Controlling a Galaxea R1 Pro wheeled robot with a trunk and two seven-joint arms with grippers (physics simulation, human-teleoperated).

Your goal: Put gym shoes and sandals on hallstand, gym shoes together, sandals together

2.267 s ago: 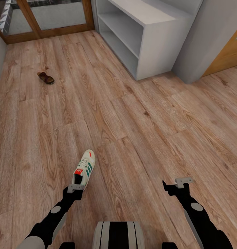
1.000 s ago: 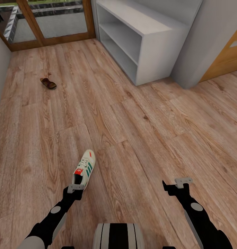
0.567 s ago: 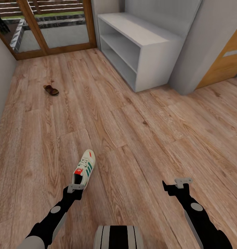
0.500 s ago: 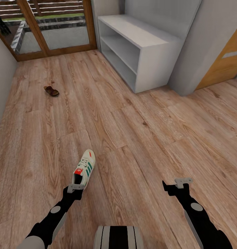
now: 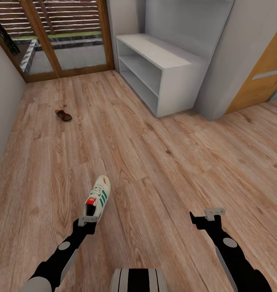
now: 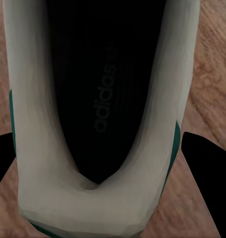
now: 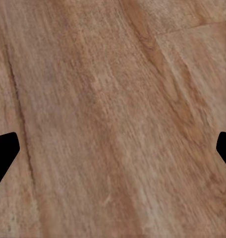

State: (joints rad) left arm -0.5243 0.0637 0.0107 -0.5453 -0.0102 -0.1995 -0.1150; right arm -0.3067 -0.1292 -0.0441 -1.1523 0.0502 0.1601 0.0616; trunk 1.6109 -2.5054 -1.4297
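Right now the gym shoe [image 5: 98, 200] hangs heel-first in the left gripper [image 5: 86, 221], which squeezes its heel above the corridor floor [image 5: 175, 170]. Carry it slowly and level to the hallstand [image 5: 163, 77], far ahead. The right gripper [image 5: 207, 215] is spread wide and holds nothing.

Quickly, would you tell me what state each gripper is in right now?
Left gripper: shut on the gym shoe at its heel.
Right gripper: open, holding nothing, above the corridor floor.
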